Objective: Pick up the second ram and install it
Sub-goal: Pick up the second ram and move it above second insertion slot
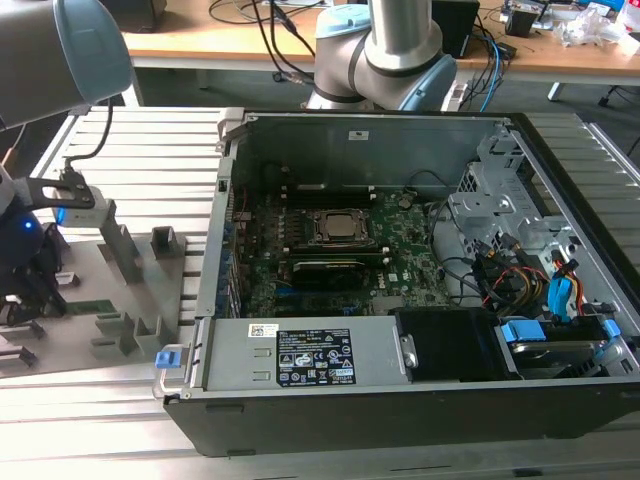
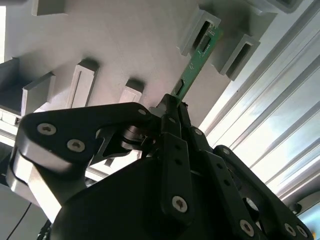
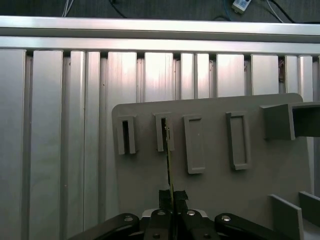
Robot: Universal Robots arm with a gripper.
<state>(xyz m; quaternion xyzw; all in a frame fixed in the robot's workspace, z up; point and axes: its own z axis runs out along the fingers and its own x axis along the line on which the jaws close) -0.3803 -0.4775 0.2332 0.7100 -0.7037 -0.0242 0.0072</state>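
In the exterior view the arm (image 1: 60, 50) is reaching down over the grey tray (image 1: 145, 295) at the exterior view's left. The tray is lying on the bench (image 1: 100, 420) beside the open case (image 1: 350, 420), and the board (image 1: 400, 240) inside is sitting well apart from the arm.

In the second wrist view the fingers (image 2: 172, 106) are pinching tight on the near end of the ram (image 2: 192, 70). This thin green stick is running from them across the tray to a slot (image 2: 200, 30), and its far end is sitting clear of it.

In the first wrist view the fingers (image 3: 177, 196) are clamping the ram (image 3: 169, 160), which is showing edge-on as a thin line. Its far end is hanging over the slot (image 3: 164, 132) on the tray.

The grasp is looking made, I judge, and the ram is coming clear of the tray. The carry to the case and the seating in the board are both remaining undone
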